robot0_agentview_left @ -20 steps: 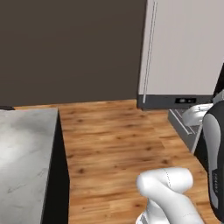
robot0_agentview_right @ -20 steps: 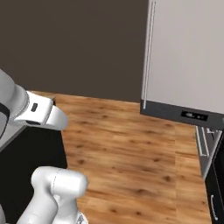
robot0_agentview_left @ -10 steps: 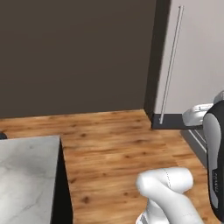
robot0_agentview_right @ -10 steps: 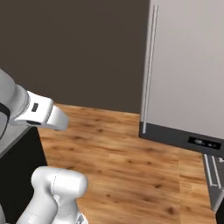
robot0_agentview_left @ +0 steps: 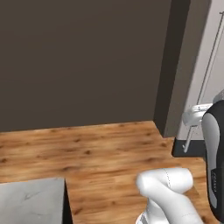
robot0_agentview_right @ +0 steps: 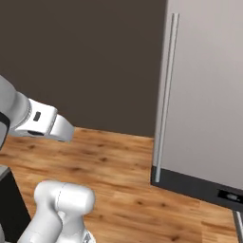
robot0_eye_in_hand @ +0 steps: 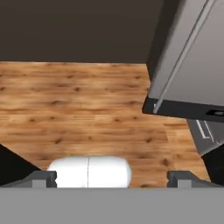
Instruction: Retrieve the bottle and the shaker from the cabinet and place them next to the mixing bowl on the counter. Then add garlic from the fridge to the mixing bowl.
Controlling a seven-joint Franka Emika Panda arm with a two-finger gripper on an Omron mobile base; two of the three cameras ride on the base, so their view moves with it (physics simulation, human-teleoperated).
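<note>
A dark brown wall (robot0_agentview_left: 78,61) fills twelve o'clock. Warm wood-plank floor (robot0_agentview_left: 100,153) runs below, with a grey island top (robot0_agentview_left: 30,201) at seven o'clock.

A wooden plank floor (robot0_agentview_left: 96,153) is stretching from near to far and meeting a plain dark brown wall (robot0_agentview_left: 78,61) at the far side, while a grey slab corner (robot0_agentview_left: 30,203) is lying near left.

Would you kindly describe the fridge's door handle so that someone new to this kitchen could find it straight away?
Start at the tall steel-grey fridge standing on the wooden floor against the dark brown wall. Along the left edge of its door runs the handle, a long, thin, pale vertical bar. It ends near the bottom edge of the dark band along the fridge's foot, and it is the only raised thing on the flat door.
</note>
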